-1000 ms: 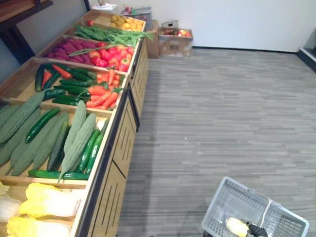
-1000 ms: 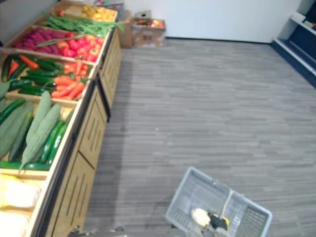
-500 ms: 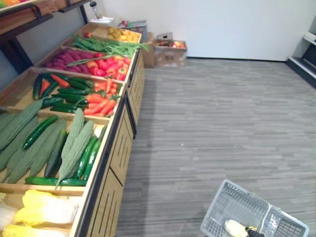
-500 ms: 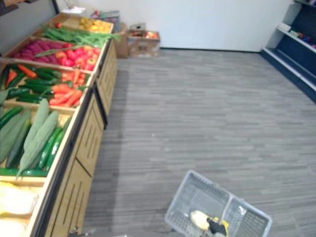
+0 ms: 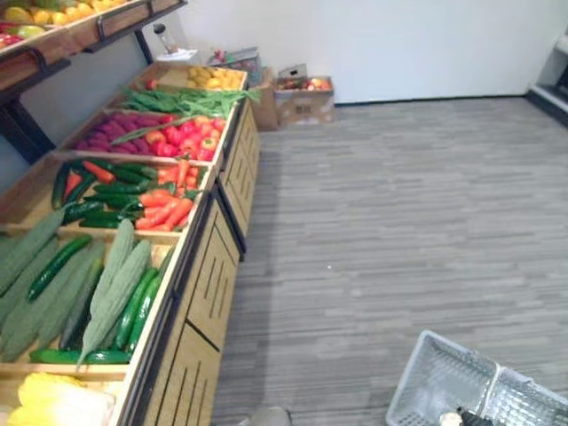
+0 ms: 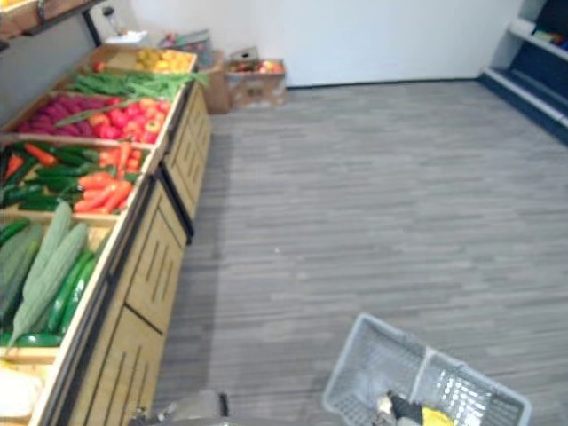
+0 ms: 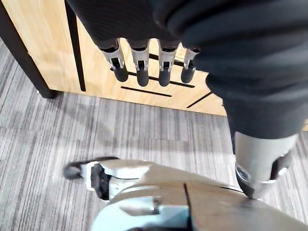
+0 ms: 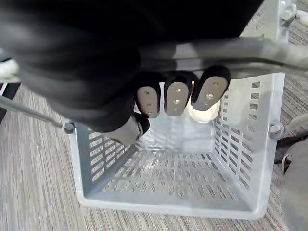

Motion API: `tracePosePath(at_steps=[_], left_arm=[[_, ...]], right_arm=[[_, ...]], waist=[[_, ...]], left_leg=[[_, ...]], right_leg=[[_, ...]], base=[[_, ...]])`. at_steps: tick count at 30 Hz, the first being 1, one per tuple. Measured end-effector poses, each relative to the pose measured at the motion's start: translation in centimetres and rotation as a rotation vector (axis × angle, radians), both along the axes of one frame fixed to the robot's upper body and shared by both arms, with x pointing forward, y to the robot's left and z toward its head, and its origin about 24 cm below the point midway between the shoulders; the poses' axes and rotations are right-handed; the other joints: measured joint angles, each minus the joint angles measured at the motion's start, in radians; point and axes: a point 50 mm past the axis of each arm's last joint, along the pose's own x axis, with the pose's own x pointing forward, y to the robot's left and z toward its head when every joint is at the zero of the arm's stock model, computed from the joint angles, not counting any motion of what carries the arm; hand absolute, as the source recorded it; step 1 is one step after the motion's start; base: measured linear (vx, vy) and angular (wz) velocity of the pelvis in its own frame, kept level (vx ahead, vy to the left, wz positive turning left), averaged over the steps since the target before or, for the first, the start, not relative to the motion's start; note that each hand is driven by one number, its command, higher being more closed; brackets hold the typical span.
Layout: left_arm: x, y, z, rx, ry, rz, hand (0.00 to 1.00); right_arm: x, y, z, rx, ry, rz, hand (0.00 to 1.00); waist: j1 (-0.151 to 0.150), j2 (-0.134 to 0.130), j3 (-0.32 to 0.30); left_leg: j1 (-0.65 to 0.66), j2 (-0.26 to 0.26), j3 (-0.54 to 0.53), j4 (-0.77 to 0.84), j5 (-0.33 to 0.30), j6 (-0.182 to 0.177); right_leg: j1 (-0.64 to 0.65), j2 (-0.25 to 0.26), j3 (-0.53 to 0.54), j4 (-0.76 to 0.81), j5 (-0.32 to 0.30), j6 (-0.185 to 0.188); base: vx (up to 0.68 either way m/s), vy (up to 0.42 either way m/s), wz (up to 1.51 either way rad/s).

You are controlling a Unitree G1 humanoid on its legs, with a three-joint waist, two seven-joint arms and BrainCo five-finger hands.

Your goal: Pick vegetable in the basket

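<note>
The whole picture has swung down and slightly leftwards since a second ago, so the camera has moved, not the goods. The grey basket (image 5: pixel 439 382) now sits lower, at 5 o'clock of the head views, cut by the edge. An upper shelf (image 5: pixel 80 22) of fruit has come in at 11 o'clock.

The right hand (image 8: pixel 175 98) still has its fingers curled round the basket's handle (image 8: pixel 216 55). A pale yellow vegetable (image 8: pixel 204 114) lies inside the basket as before, partly behind those fingers.

The left hand (image 7: pixel 142 72) hangs with fingers straight and slightly spread, empty, before the wooden front of the table (image 5: pixel 209 284). That table runs along 9 o'clock, carrying cucumbers (image 5: pixel 133 311) and carrots (image 5: pixel 164 209). A cardboard box (image 5: pixel 304 99) stands on the floor at 12 o'clock.
</note>
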Motion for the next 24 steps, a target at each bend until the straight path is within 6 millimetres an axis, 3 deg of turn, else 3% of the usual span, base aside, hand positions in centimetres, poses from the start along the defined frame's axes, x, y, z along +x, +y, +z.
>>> tracePosePath(at_steps=[2,3,4,5,7,10,12,13,15,17,19,22,24], left_arm=[[-0.1,-0.1,0.0,0.003,-0.003,0.004,0.0],[-0.3,-0.2,0.0,0.002,0.001,0.002,0.0],[-0.4,-0.1,0.0,0.005,0.003,0.0,0.0],[-0.6,0.1,0.1,0.011,0.007,0.0,0.0],[-0.6,0.4,0.1,0.019,0.009,-0.002,0.0],[-0.9,0.6,0.0,0.022,0.027,-0.018,0.0],[-0.9,0.6,0.0,0.021,0.038,-0.047,0.0],[-0.8,0.6,0.0,0.025,0.041,-0.069,0.0],[-0.7,0.6,0.0,0.026,0.042,-0.098,0.0],[0.0,0.7,0.1,0.033,0.028,-0.121,0.0],[0.3,0.7,0.2,0.035,0.016,-0.119,0.0],[0.7,0.8,0.2,0.029,-0.001,-0.073,0.0],[1.2,0.4,0.3,0.022,-0.017,-0.066,0.0]], right_arm=[[0.3,0.5,0.0,0.01,-0.003,0.012,1.0],[0.5,1.0,0.0,0.012,-0.004,0.045,1.0],[0.6,1.5,-0.1,0.021,-0.001,0.06,1.0],[0.8,1.8,-0.1,0.024,-0.004,0.076,1.0],[1.5,2.4,-0.1,0.035,-0.017,0.112,1.0],[1.3,1.9,0.0,0.02,-0.016,0.112,1.0],[1.7,1.3,0.2,0.002,-0.03,0.106,1.0],[2.4,1.3,0.4,-0.004,-0.054,0.107,1.0],[2.8,1.2,0.6,-0.012,-0.069,0.114,1.0],[2.8,1.3,0.6,-0.018,-0.061,0.132,1.0],[3.1,1.2,0.8,-0.025,-0.076,0.125,1.0],[3.6,1.0,1.2,-0.04,-0.113,0.115,1.0],[3.8,0.9,1.6,-0.046,-0.144,0.09,1.0]], waist=[[0.01,0.004,0.001],[0.011,0.006,0.001],[0.012,-0.011,-0.003],[0.015,-0.012,-0.011],[0.018,-0.031,-0.022],[0.018,-0.04,-0.038],[0.011,-0.039,-0.046],[0.009,-0.04,-0.045],[0.005,-0.03,-0.04],[0.001,-0.03,-0.035],[0.0,-0.032,-0.033],[-0.003,-0.038,-0.015],[-0.008,-0.023,-0.003]], left_leg=[[-0.005,0.002,0.015,-0.182,0.051,0.007],[-0.004,-0.001,0.012,-0.25,0.124,0.008],[-0.004,-0.018,0.022,-0.232,0.128,0.011],[-0.007,-0.032,0.025,-0.212,0.107,0.018],[-0.038,-0.06,0.048,-0.106,-0.002,0.04],[0.012,-0.109,0.073,-0.122,-0.021,0.073],[0.073,-0.131,0.079,-0.159,-0.033,0.095],[0.143,-0.145,0.088,-0.204,-0.04,0.106],[0.241,-0.154,0.089,-0.269,-0.046,0.124],[0.323,-0.154,0.061,-0.306,-0.048,0.127],[0.411,-0.148,0.035,-0.358,-0.048,0.127],[0.486,-0.132,0.001,-0.355,-0.049,0.126],[0.522,-0.079,-0.018,-0.323,-0.065,0.11]], right_leg=[[0.021,-0.002,0.01,-0.016,-0.021,0.02],[0.036,-0.01,0.024,-0.02,-0.048,0.042],[0.042,-0.031,0.035,-0.028,-0.055,0.043],[0.051,-0.045,0.046,-0.049,-0.056,0.04],[0.075,-0.077,0.094,-0.1,-0.014,0.044],[0.042,-0.115,0.148,-0.01,0.048,0.056],[-0.033,-0.119,0.173,0.193,0.12,0.066],[-0.117,-0.124,0.177,0.387,0.25,0.09],[-0.188,-0.126,0.164,0.595,0.394,0.115],[-0.262,-0.113,0.099,0.816,0.359,0.082],[-0.336,-0.103,0.018,0.923,0.278,0.06],[-0.427,-0.099,-0.013,0.872,0.215,0.034],[-0.445,-0.079,-0.011,0.711,0.202,0.036]], base=[[0.27,0.169,-0.25],[0.31,0.258,-0.32],[0.33,0.269,-0.31],[0.4,0.241,-0.4],[0.5,0.272,-0.47],[0.35,0.219,-0.16],[0.5,0.234,-0.02],[0.42,0.156,0.02],[0.36,0.127,0.1],[0.38,0.036,0.35],[0.43,-0.07,0.37],[0.33,-0.18,0.35],[0.39,-0.328,0.6]])
